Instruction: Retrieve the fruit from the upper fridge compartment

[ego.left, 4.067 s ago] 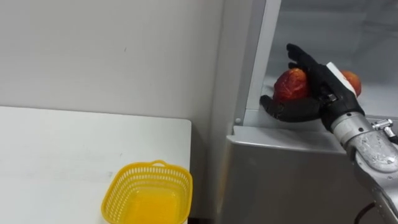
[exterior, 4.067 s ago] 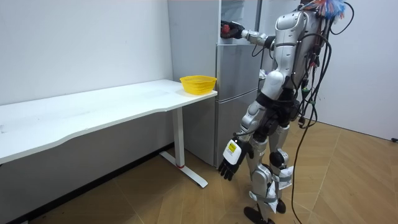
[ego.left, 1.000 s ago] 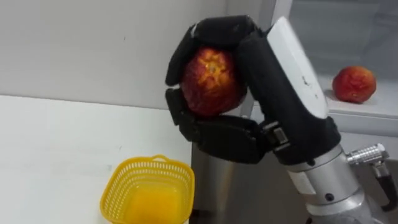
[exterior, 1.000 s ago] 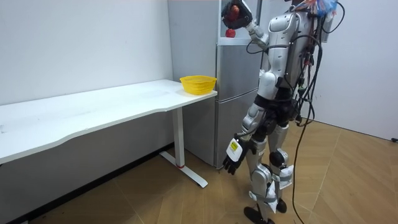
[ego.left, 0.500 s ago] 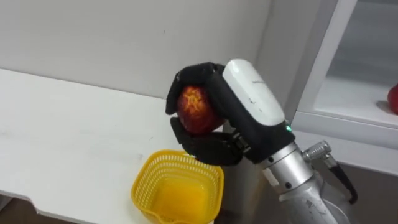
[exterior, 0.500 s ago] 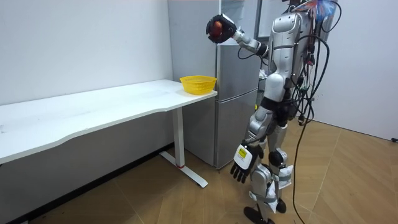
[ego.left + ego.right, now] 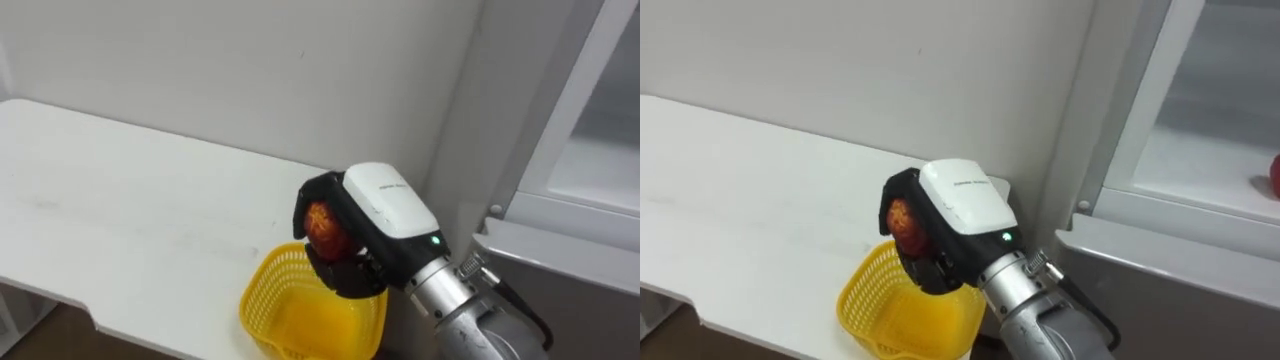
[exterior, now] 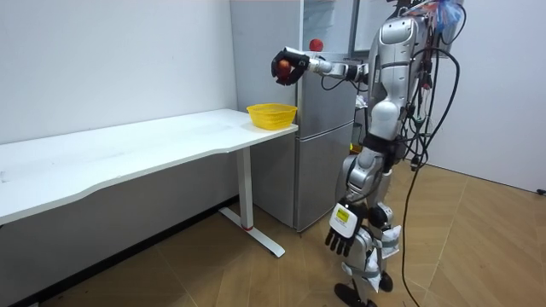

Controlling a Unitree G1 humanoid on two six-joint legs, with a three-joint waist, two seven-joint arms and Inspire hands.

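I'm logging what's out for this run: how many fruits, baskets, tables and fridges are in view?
Red fruit: 2, the held fruit in the right hand, the other fruit in the fridge
Yellow basket: 1
White table: 1
Fridge: 1
Total: 5

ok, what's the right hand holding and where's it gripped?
The right hand holds a red fruit, fingers wrapped round its sides, above the yellow basket; the left hand hangs open, empty.

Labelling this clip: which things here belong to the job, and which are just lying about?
Job: red fruit held in right hand; yellow basket; upper fridge.
Lying about: white table; other red fruit in the fridge; left hand.
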